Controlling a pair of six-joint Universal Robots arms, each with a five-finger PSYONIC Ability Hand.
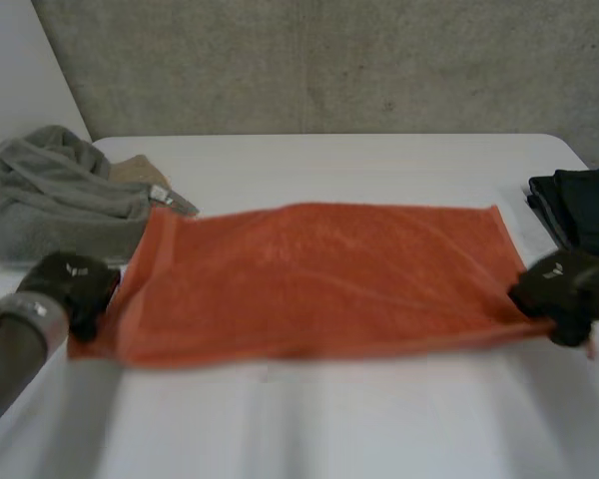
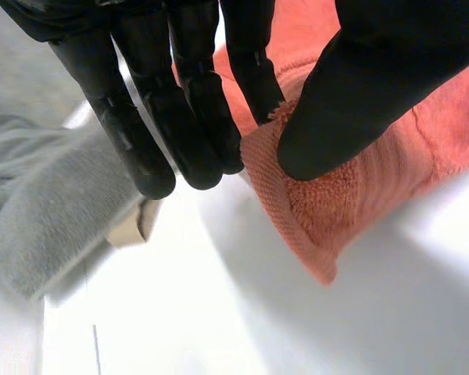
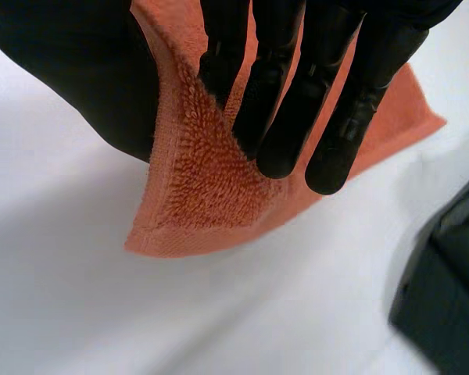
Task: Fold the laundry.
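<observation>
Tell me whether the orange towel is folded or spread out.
Spread out: the orange towel lies as a wide flat rectangle, near corners pinched by the left robot hand and right robot hand.

My left hand (image 1: 70, 284) and my right hand (image 1: 564, 287) are black, each with a small white mark on its back. The towel (image 1: 319, 279) is plain salmon-orange with no print, and its edge has a ribbed band in the same orange. The table (image 1: 359, 419) is white. The heap of cloth (image 1: 55, 195) is grey, with a beige piece (image 1: 138, 172) against it. The folded stack (image 1: 579, 210) is near black. The wall (image 1: 329, 60) is mottled grey.
</observation>
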